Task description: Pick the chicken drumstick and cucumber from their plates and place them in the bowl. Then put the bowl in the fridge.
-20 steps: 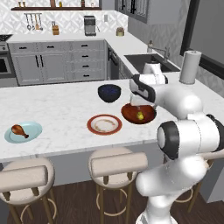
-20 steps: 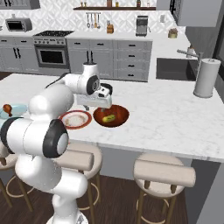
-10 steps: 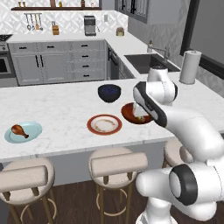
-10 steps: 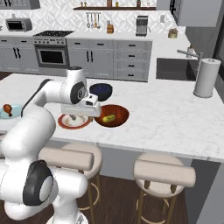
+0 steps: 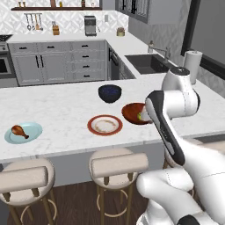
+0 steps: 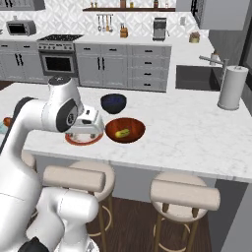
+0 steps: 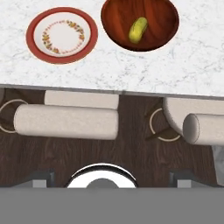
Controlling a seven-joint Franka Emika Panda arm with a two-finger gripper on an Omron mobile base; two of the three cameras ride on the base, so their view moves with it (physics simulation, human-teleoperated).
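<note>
The yellow-green cucumber lies inside the reddish-brown bowl. Beside the bowl sits the red-rimmed plate, with nothing on it. At the counter's far left the golden-brown chicken drumstick rests on the pale blue plate. My gripper hangs open and holds nothing, drawn back toward my base, short of the red-rimmed plate, left of the bowl in the right base view. Its dark fingertips stand wide apart. The fridge is out of view.
A dark navy bowl stands behind the two dishes. A paper towel roll and a sink are at the counter's right end. Padded stools line the front edge of the counter.
My arm has swung away from above the reddish-brown bowl back toward my base. The gripper stays open. The cucumber stays in the bowl.
</note>
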